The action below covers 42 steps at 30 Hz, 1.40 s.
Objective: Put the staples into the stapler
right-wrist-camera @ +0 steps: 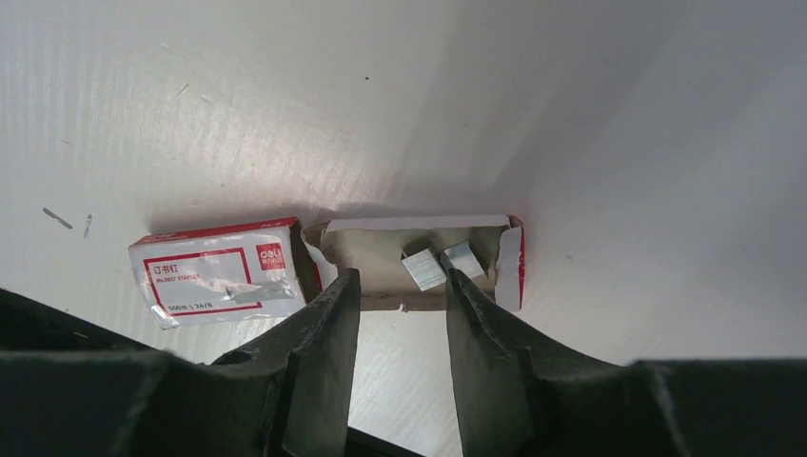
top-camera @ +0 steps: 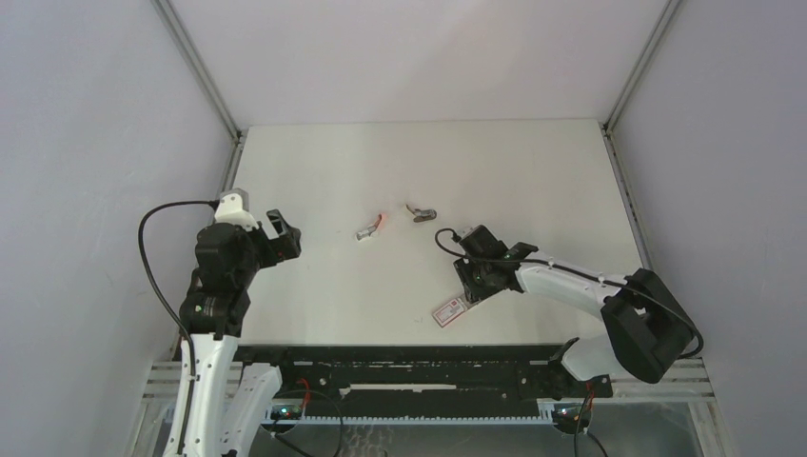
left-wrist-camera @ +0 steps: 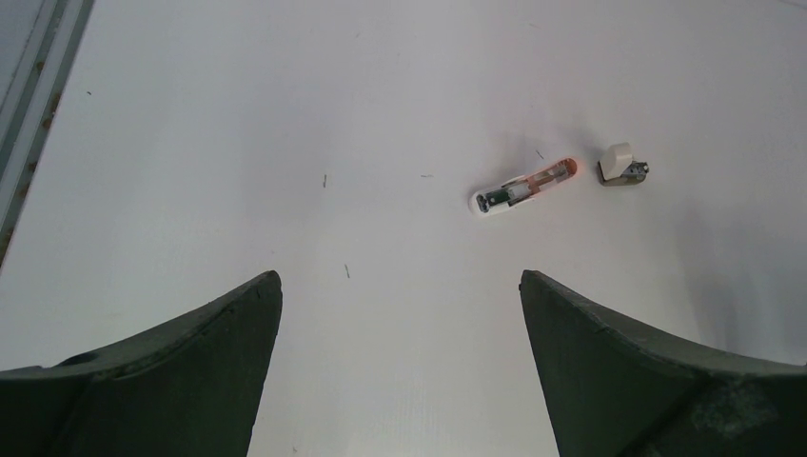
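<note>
Right wrist view: the staples (right-wrist-camera: 423, 268) are being shown as 2 little blocks lying in the tray (right-wrist-camera: 371, 255), which is sitting just beside the sleeve (right-wrist-camera: 224, 276). The right gripper (right-wrist-camera: 402, 281) is being held partly spread at the tray's near edge, nothing pinched. The left gripper (left-wrist-camera: 400, 276) is spread wide and empty, well apart from the stapler (left-wrist-camera: 523, 188) mid-table. Nothing's loaded yet, imo; pickup and insertion are both left.
</note>
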{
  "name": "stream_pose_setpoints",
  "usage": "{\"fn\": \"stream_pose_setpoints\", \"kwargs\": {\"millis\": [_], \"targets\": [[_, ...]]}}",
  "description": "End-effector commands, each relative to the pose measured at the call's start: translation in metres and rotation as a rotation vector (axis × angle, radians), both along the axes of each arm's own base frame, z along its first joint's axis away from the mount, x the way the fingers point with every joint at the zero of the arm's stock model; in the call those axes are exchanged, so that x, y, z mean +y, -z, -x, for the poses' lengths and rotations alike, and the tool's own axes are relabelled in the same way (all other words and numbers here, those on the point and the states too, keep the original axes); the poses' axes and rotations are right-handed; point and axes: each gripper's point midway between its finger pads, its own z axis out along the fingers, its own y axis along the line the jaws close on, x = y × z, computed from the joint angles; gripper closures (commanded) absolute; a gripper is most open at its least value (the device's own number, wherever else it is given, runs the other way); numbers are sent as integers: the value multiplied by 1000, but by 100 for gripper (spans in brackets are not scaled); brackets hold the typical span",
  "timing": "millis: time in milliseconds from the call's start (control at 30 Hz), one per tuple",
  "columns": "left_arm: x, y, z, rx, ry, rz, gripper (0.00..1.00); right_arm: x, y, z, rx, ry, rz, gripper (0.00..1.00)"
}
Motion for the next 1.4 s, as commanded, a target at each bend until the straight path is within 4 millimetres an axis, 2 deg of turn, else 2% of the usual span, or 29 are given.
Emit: {"fn": "stream_pose_setpoints", "kwargs": {"millis": [0,533,1033,1167,1367], "targets": [[2,3,-2,-4,6,-15,1,7,-11,-17,-67,-52,29,63],[-1,2,-2,-6,20,-8,1,11,-2,-18,-51,-113,96,68],[-3,2,-2,-7,28,-4,1,5,2,-20,-58,-95,154,84],[-3,2,-2,-7,28,-4,1,7,-4,-22,-75,-70,131,90],[-2,2,-2,-6,26,-5,1,20,-21,-28,-103,13,36,91]]}}
